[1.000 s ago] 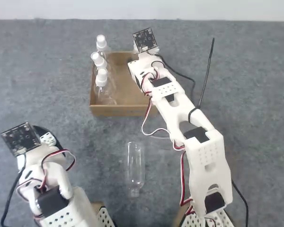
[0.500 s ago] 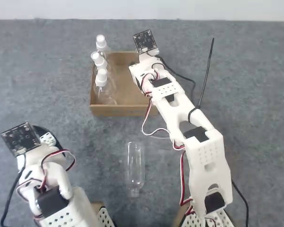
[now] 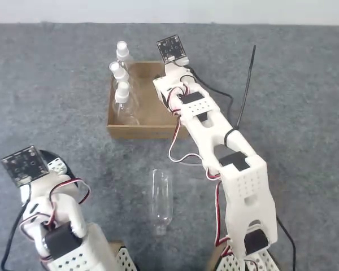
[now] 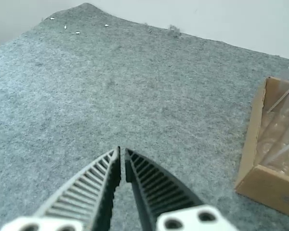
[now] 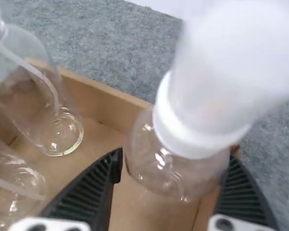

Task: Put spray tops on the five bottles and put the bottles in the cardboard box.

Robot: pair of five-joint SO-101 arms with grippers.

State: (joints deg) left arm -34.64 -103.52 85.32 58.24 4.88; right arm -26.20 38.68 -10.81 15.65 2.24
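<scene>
The cardboard box (image 3: 142, 127) sits at the back of the grey mat. Three clear bottles with white spray tops (image 3: 122, 90) stand along its left side. My right gripper (image 5: 176, 161) is over the box's right side, part open around a fourth clear bottle (image 5: 178, 168) that carries a white spray top (image 5: 221, 82). This bottle stands upright on the box floor (image 5: 111, 144). A bare bottle without a top (image 3: 161, 199) lies on the mat between the arms. My left gripper (image 4: 121, 156) hovers shut and holding nothing above the mat, left of the box (image 4: 260, 178).
A thin black rod (image 3: 246, 90) sticks up to the right of the right arm (image 3: 214, 130). The left arm (image 3: 45, 214) is folded at the near left corner. Bare mat lies left of the box and around the lying bottle.
The right arm's wrist has shifted slightly to the left over the box with the bottle in it. The left arm has not moved.
</scene>
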